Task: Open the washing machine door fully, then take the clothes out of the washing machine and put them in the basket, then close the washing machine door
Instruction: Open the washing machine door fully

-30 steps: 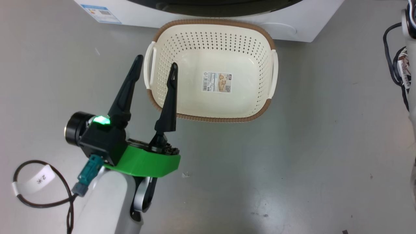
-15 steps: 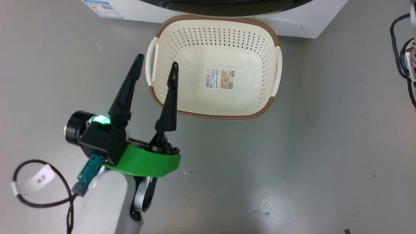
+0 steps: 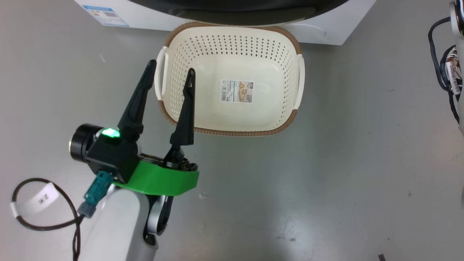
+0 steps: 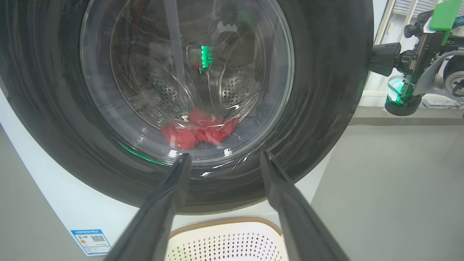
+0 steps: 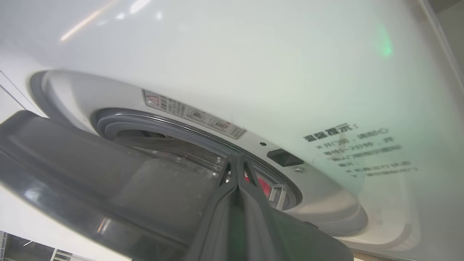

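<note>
Early in task: opening step in hand, nothing unloaded yet.
L to R: the left hand [image 3: 171, 67] hangs spread wide and empty above the floor [image 3: 326, 181], one finger crossing the left rim of the basket [image 3: 232, 132] in the head view, touching nothing that I can see. The basket stands bare on the floor, just before the washing machine [image 3: 145, 18]. The washing machine door [image 4: 326, 90] looks barely ajar; red clothes [image 4: 197, 128] lie inside behind its glass. The right hand [image 5: 236, 161] is clenched, tips at the door's free edge, grasping nothing. To do: swing door fully, move clothes, close door.
</note>
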### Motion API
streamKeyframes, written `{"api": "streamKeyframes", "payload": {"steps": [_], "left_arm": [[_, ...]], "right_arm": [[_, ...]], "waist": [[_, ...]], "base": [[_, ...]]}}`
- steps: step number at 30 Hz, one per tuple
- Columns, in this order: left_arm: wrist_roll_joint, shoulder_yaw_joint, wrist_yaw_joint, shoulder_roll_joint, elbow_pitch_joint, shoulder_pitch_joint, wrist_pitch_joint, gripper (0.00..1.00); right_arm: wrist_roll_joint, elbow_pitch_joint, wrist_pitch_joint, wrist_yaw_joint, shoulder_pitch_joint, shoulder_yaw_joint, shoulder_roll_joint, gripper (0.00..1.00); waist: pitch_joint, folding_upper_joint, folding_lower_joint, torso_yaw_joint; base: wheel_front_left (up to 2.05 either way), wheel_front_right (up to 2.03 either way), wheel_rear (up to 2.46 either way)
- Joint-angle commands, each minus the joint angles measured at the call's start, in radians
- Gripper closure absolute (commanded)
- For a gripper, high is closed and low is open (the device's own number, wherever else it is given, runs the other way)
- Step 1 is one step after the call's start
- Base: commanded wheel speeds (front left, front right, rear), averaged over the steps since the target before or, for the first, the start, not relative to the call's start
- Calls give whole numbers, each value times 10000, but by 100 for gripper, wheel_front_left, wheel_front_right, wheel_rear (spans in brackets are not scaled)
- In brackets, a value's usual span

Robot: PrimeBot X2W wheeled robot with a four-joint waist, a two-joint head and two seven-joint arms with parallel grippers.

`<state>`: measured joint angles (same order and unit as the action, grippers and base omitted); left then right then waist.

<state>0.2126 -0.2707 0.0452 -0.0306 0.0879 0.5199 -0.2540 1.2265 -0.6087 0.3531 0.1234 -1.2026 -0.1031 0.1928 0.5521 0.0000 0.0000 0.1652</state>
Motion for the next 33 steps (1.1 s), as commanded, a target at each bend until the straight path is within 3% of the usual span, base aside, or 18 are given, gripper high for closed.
{"api": "streamKeyframes", "payload": {"steps": [1,33], "left_arm": [[10,323,17,-196,-193,118,-78,0],[98,424,-43,-196,121,-153,-78,0]], "right_arm": [[100,363,121,73,247,-165,-288,100],[1042,1102,1916,73,1630,-817,6,100]], "waist": [[-22,0,0,-15],[-1038,0,0,-106]], "base": [[0,0,0],[0,0,0]]}}
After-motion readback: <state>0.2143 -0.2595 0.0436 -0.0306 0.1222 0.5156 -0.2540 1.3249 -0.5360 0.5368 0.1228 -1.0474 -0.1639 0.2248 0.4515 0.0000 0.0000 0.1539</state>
